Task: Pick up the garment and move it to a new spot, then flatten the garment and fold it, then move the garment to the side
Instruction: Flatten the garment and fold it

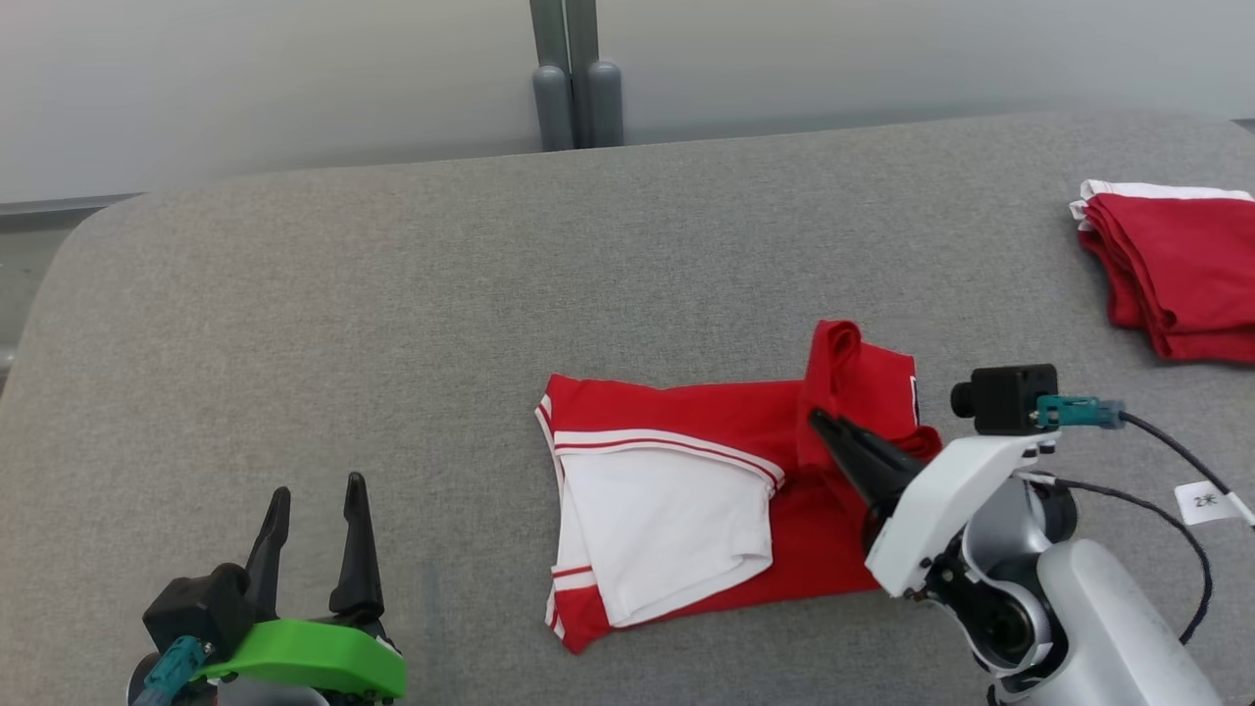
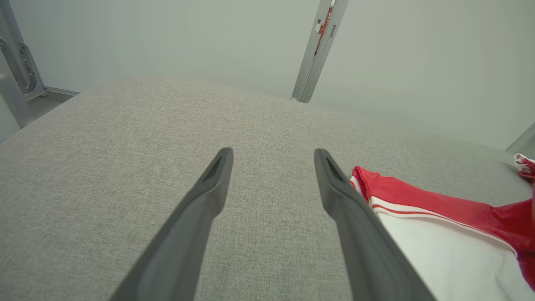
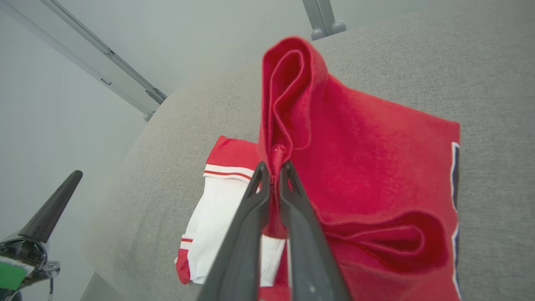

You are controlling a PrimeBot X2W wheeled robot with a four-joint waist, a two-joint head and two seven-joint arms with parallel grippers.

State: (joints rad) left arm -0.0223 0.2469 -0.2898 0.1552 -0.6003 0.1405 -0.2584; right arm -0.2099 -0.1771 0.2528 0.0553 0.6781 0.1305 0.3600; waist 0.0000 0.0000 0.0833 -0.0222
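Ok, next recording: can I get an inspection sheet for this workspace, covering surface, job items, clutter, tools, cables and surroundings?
Surface: grey fabric-covered table, a faint bluish smudge visible between the left gripper and the garment.
Job's things: red and white garment lies partly folded mid-table, its right side bunched upward.
Clutter: stack of folded red garments at the table's far right edge.
Tools: left tool open, holding nothing, over bare table to the left of the garment; right tool shut on a raised red fold of the garment.
Cables: black cable with a white tag trails from the black wrist camera, clear of the garment.
Surroundings: pale wall and grey metal posts behind the table.
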